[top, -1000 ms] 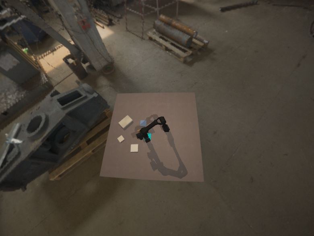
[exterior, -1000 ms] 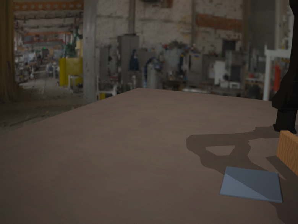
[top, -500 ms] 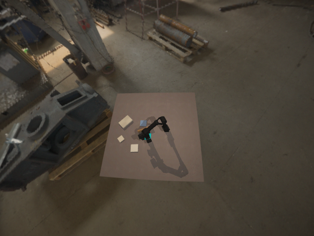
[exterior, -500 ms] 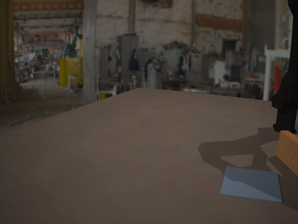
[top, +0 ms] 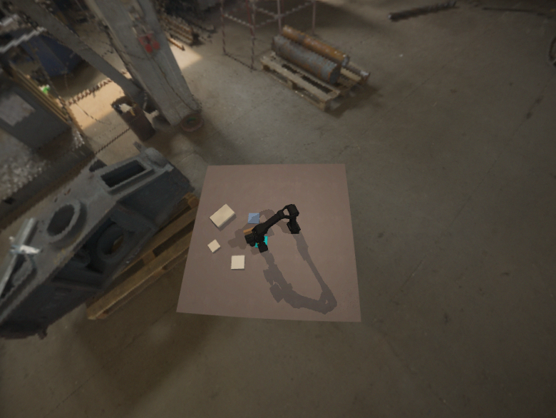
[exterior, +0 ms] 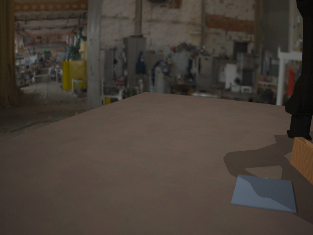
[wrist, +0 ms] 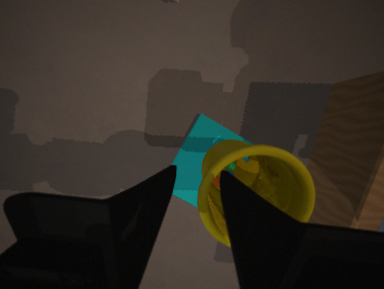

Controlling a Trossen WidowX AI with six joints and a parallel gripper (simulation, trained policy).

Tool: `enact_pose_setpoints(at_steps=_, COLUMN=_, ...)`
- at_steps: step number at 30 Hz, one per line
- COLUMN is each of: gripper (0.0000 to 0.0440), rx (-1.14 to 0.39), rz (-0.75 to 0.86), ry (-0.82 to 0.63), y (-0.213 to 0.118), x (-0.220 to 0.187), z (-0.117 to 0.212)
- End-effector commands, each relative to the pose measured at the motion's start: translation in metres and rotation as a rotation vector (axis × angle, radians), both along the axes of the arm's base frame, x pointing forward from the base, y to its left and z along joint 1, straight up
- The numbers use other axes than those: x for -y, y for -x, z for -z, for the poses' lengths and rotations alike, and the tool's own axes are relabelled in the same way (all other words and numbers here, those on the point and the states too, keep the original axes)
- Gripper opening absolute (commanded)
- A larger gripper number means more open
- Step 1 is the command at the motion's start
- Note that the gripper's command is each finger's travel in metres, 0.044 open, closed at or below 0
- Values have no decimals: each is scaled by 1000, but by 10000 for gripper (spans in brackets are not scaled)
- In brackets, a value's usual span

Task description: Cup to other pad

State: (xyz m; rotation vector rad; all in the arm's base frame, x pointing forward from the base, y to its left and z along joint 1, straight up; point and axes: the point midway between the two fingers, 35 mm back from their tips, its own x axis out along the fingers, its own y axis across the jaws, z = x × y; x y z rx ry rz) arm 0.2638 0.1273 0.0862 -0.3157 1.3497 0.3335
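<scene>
And here's the yellow cup (wrist: 308, 198), marbles inside, its foot overlapping the teal pad (top: 265, 241) (wrist: 188, 165); full seating I can't tell! In the wrist view its mouth lies toward four o'clock from the end effector (top: 259, 237) (wrist: 199, 170), partly open, gripping nothing, one finger inside the rim, one outside. The wooden block (top: 248, 231) (exterior: 302, 156) (wrist: 346, 124) stands toward three o'clock; a straight lift looks the call, since sideways could tip it!

Square brownish-pink tabletop (top: 310, 188) (exterior: 126, 151) (wrist: 74, 64), blue pad (top: 253, 218) (exterior: 263, 193) lying flat, cyan pad (top: 264, 241) (wrist: 187, 170) partly covered from view, wooden block (top: 247, 231) (exterior: 302, 156) (wrist: 348, 124) between the two pads, three cream blocks (top: 222, 215) lying apart from one another, dark shadows across the surface
</scene>
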Motion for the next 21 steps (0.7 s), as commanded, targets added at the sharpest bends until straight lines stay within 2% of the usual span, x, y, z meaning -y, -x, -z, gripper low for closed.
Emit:
enact_pose_setpoints(at_steps=1, gripper=181, rx=3, rz=8, ry=-18, y=4, x=1, z=-3)
enact_pose_setpoints(at_steps=16, gripper=261, rx=79, rz=44, ry=-102, y=10, x=2, z=-39)
enact_pose_setpoints(at_steps=19, gripper=299, rx=100, rz=51, ry=-117, y=9, x=2, z=-49)
enact_pose_setpoints(at_steps=21, gripper=342, rx=113, rz=59, ry=-126, y=8, x=3, z=-55)
